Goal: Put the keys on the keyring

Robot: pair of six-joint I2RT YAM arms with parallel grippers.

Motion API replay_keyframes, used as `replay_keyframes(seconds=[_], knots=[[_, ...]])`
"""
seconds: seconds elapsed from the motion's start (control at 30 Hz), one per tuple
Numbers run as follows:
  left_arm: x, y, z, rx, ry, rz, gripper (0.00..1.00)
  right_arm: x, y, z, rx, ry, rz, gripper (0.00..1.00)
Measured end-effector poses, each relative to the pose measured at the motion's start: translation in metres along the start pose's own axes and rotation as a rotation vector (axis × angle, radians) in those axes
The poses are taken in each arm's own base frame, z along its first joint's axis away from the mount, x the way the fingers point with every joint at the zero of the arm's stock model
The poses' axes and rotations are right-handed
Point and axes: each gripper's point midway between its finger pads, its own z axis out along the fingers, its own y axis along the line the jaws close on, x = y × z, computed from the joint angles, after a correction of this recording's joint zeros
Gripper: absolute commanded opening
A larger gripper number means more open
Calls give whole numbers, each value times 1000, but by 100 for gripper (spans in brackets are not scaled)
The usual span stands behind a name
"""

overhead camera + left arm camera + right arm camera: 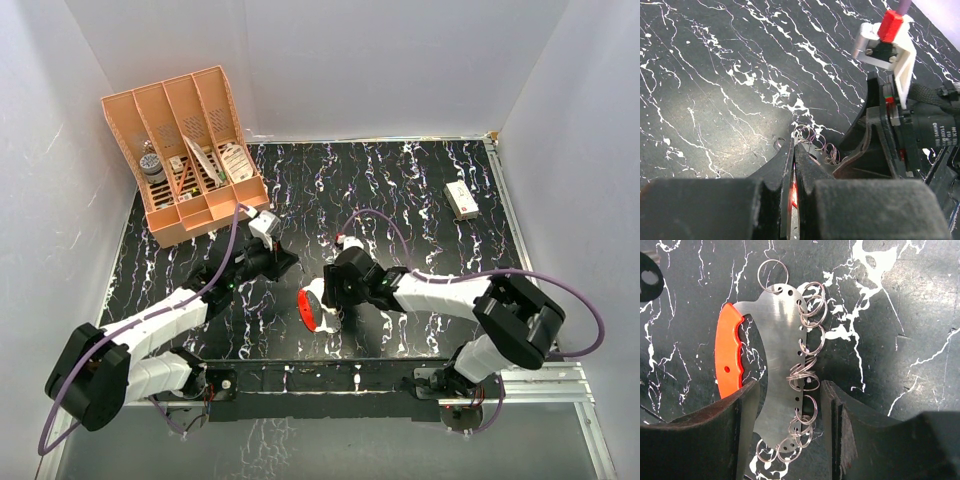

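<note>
Right fingers point(720, 435) astride the keyring point(772, 355)

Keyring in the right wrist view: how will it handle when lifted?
The keyring looks like a flat metal plate, so probably stiff and slippery. Its loose split rings will likely swing and snag.

Black marbled table point(400, 190): orange rack point(205, 212), white box point(461, 199), keyring point(311, 308).

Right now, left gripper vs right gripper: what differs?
Left gripper is shut, fingers pressed together; right gripper is open. Right gripper straddles the flat-lying keyring; left gripper sits off to its side. Only the right hangs low over the table.
</note>
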Motion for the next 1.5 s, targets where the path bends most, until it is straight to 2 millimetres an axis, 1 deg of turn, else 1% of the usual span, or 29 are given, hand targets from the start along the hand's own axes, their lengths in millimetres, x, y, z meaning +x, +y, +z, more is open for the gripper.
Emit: replay_keyframes(seconds=[0.1, 0.23, 0.37, 0.5, 0.57, 0.63, 0.67, 0.7, 0.73, 0.77, 0.8, 0.9, 0.97, 1.1, 1.37, 1.5], knots=[[-1, 0, -2, -1, -7, 2, 0, 0, 0, 5, 10, 8, -1, 45], [-2, -1, -2, -1, -8, 0, 0, -1, 0, 10, 22, 9, 2, 29], [-2, -1, -2, 0, -10, -4, 0, -3, -6, 12, 55, -1, 2, 15], [-3, -1, -2, 2, -13, -4, 0, -11, -9, 10, 81, -30, -19, 4], [-3, -1, -1, 2, -14, -4, 0, -15, -13, 8, 102, -43, -48, 3], [-2, -1, 0, 4, -12, -4, 0, -20, -16, 5, 121, -59, -79, 4], [-1, -1, 1, 5, -9, -5, 0, -24, -17, 3, 131, -71, -96, 8], [1, 0, 1, 4, -4, -6, 0, -29, -18, 1, 142, -85, -111, 16], [2, 0, 2, 3, 0, -8, 0, -35, -19, -2, 152, -101, -126, 27], [2, 0, 2, 3, 1, -8, 0, -41, -19, -4, 160, -117, -135, 36], [2, 0, 2, 3, 0, -8, 0, -46, -19, -6, 166, -132, -146, 42], [1, 1, 1, -6, -1, -8, 0, -62, -19, -14, 183, -177, -176, 44], [0, 2, -1, -15, -5, -7, 0, -67, -20, -19, 191, -197, -187, 44], [-11, 2, -6, -28, -41, 4, 0, -77, -20, -30, 202, -236, -204, 44], [-9, 4, -5, -35, -36, 5, 0, -84, -16, -41, 184, -266, -204, 45], [-6, 3, -3, -25, -25, 3, 0, -83, -19, -41, 192, -261, -190, 45]])
